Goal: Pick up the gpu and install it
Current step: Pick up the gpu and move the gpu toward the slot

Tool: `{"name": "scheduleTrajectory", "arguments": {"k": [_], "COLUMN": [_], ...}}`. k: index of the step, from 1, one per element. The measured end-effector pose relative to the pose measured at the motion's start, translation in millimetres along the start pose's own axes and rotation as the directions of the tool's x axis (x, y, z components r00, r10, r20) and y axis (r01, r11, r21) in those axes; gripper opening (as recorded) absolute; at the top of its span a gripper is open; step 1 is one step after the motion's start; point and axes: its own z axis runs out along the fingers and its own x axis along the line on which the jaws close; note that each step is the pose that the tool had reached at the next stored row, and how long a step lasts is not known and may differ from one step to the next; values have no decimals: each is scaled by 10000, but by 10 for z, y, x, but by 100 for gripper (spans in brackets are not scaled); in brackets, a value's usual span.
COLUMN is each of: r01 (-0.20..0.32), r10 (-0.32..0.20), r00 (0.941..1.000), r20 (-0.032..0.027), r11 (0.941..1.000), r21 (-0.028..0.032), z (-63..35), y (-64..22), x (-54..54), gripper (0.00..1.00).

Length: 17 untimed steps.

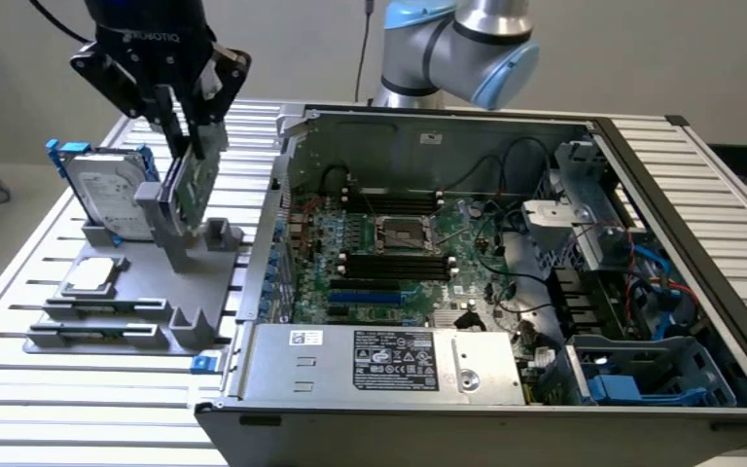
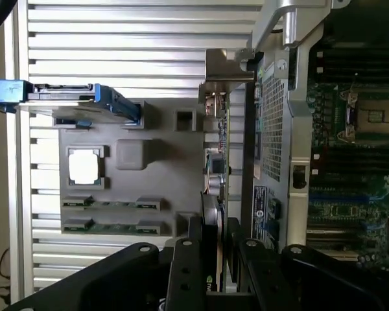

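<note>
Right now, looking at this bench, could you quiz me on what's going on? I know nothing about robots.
1. True or false: the gpu is already plugged in inside the computer case.
2. What is the gripper holding? A) a screwdriver B) the gpu C) a cable
3. Fill in: the hard drive stands in a frame coloured ____.
Key: 1 false; 2 B; 3 blue.
</note>
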Motion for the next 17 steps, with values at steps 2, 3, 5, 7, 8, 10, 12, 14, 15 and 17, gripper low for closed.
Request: {"name": "scheduleTrajectory", "arguments": {"k": [2, 3, 5, 7, 8, 10, 12, 14, 15, 17], "r01": [-1, -1, 0, -2, -1, -3, -3, -4, -5, -4], "r10": [1, 1, 0, 2, 0, 1, 1, 2, 3, 1], "r00": [10000, 10000, 10000, 10000, 9999, 9999, 9999, 9999, 9999, 9998], "r20": [-22, -36, -60, -88, -103, -126, -148, -166, -171, -178], "r11": [10000, 10000, 10000, 10000, 10000, 9999, 9999, 9999, 9999, 9999], "r21": [-17, -23, -44, -69, -86, -107, -117, -121, -125, -130], "z": [-94, -141, -231, -311, -334, -343, -346, -350, -350, -353], "y": [-9, -14, -22, -29, -32, -39, -47, -56, -60, -66], "x": [-83, -124, -206, -289, -336, -426, -515, -608, -653, -742], "gripper": [26, 26, 26, 26, 26, 26, 26, 26, 26, 26]}}
